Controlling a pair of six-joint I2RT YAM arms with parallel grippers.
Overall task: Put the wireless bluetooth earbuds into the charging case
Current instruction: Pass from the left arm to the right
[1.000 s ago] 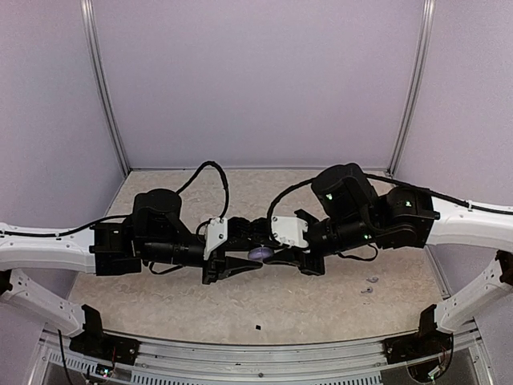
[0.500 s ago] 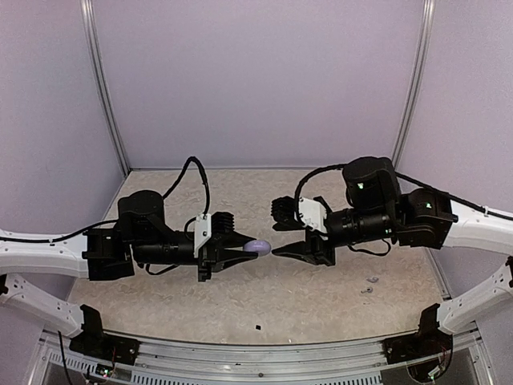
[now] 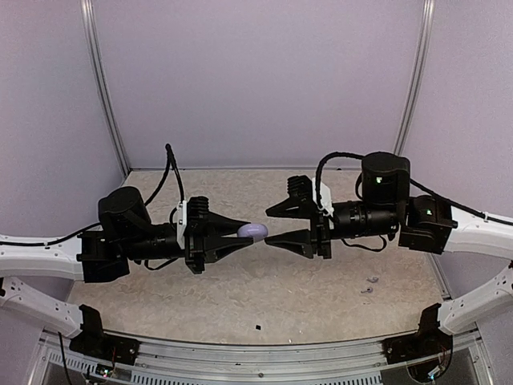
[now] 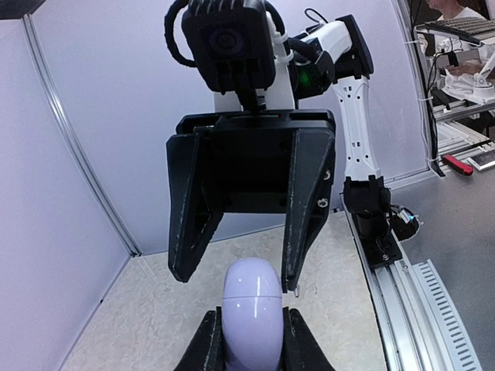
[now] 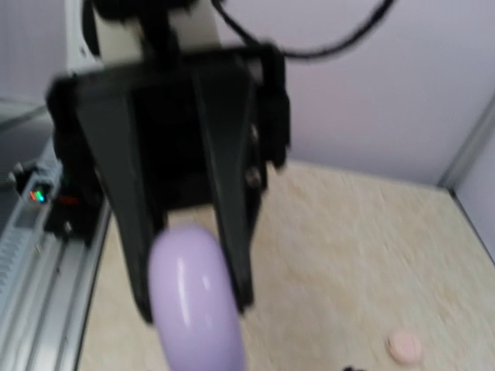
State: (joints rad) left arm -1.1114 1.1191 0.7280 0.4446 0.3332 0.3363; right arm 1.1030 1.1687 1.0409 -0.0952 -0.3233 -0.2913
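Lilac and glossy, the case (image 3: 255, 231) is up in the air at the middle of my workspace, above the table (image 3: 240, 297) and not resting on it. The left pincer (image 3: 243, 234) has it pinched between both fingers. From the left wrist camera I see the rounded end of the case sticking out past the black fingertips (image 4: 207, 340), with the rest clamped between them.

The right pincer (image 3: 275, 224) faces it head-on from the other side with its fingers spread. In the left wrist view they stand on either side of the free end of the case, and I see a gap on the left side only. From overhead the lower finger looks very close to the case, so I can't rule out a light touch there.

The earbuds (image 3: 369, 284) are two tiny pale bits on the table under the right arm, close together and well apart from the case.

The right wrist picture is blurred. It shows the case in the left fingers and a small pinkish blob (image 5: 404, 348) on the table that I cannot identify. A dark speck (image 3: 258, 328) sits near the front edge.
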